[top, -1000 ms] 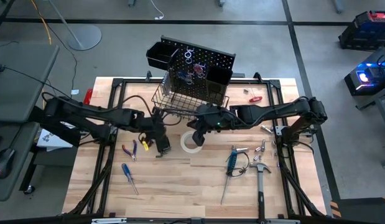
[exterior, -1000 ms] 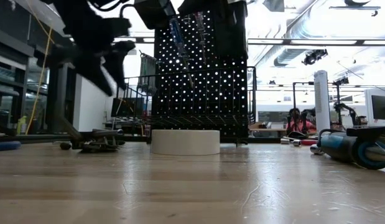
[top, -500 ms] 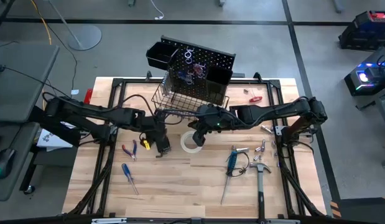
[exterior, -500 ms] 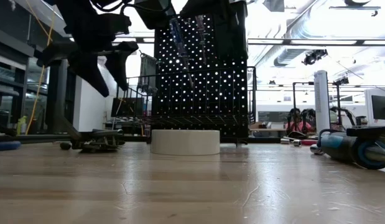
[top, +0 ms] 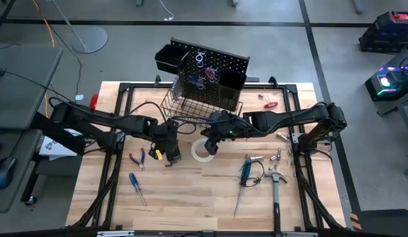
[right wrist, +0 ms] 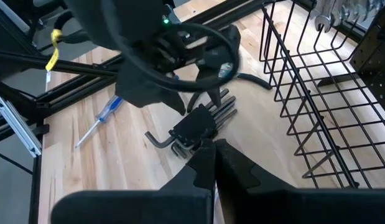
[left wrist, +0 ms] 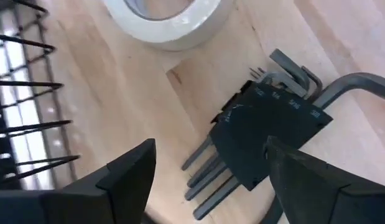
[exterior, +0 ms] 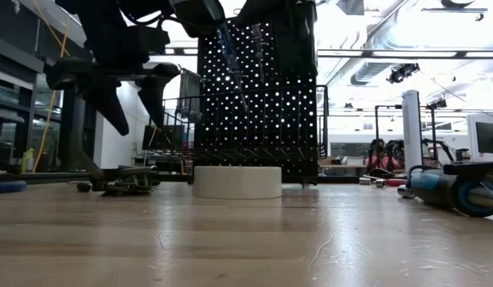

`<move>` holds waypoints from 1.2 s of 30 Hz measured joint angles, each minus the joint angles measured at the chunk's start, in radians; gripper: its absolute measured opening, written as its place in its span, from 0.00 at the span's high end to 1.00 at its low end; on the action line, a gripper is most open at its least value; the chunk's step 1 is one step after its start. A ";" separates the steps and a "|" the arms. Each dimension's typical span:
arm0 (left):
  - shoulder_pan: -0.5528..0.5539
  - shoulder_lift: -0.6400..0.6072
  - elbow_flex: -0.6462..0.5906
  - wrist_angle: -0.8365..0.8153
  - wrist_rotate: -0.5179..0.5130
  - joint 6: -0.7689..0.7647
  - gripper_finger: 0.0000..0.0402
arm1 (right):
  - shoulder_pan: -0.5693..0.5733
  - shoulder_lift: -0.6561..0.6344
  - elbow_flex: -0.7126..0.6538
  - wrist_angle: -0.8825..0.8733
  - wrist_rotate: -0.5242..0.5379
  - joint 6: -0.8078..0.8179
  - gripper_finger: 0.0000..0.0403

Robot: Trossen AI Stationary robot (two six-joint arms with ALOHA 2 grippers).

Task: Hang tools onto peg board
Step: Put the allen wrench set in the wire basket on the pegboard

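Jaws of the left gripper (left wrist: 204, 180) stand wide apart and empty, hovering above the hex key set (left wrist: 267, 134) that lies flat on the table (top: 190, 191) just beside the white tape roll (top: 204, 150). To grip well, I judge they should drop squarely over the black holder, not the loose key ends, before closing. Jaws of the right gripper (right wrist: 214, 162) are shut on nothing, hovering over the tape roll, in front of the peg board (top: 213, 69).
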 joint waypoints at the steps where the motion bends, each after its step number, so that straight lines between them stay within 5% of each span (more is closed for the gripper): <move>1: 0.007 0.012 0.000 -0.009 0.023 0.001 0.29 | 0.000 0.000 0.000 -0.001 0.000 0.000 1.00; 6: 0.031 0.089 -0.001 -0.079 0.163 0.079 0.29 | 0.000 0.000 0.000 -0.002 0.000 0.000 1.00; 18: 0.020 0.250 0.005 0.003 0.110 0.209 0.29 | 0.000 0.000 0.000 -0.027 0.000 -0.008 1.00; 36: 0.031 0.342 0.011 0.055 0.318 0.048 0.29 | 0.000 0.000 0.000 -0.078 0.000 -0.035 1.00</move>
